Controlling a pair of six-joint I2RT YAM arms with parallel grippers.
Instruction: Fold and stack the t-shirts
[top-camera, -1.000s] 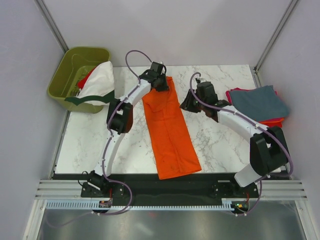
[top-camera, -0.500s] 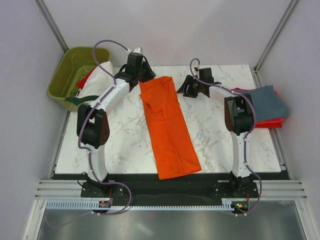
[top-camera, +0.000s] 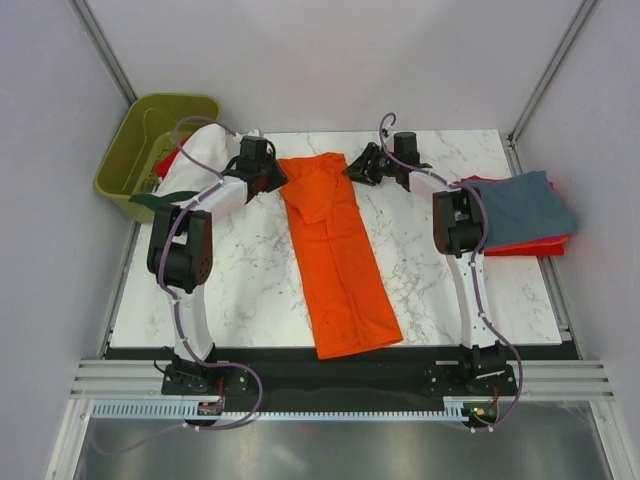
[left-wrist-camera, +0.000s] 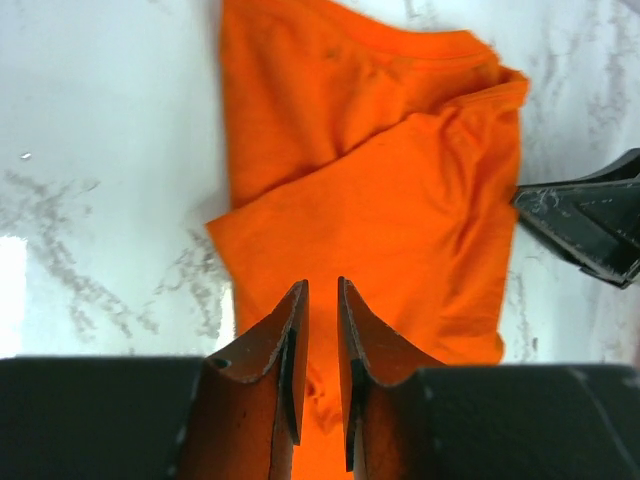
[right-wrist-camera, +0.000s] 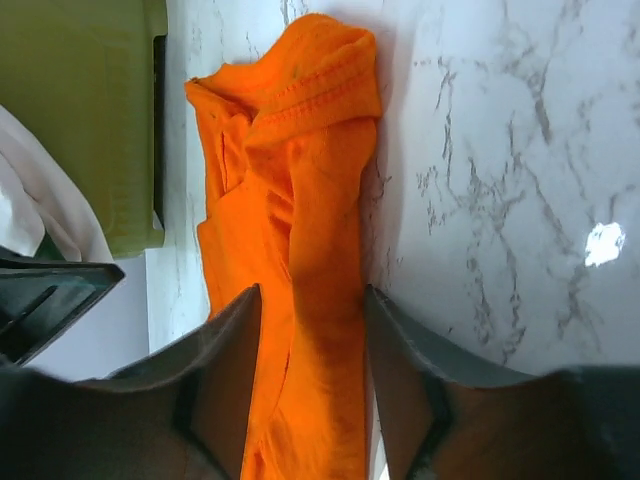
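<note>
Orange t-shirt (top-camera: 335, 255) ended near the table's (top-camera: 440, 290) far edge. Your left gripper (left-wrist-camera: 320, 285) stood barely parted and your right gripper (right-wrist-camera: 312, 290) wide, both empty. Uneven pinches there could have skewed your fold.

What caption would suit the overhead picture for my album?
Left gripper and right gripper flank the far end of an orange t-shirt on a marble table.

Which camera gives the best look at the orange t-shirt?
The top external view: it shows the whole orange t-shirt, folded into a long strip on the table. Each wrist view catches only its far end.
</note>
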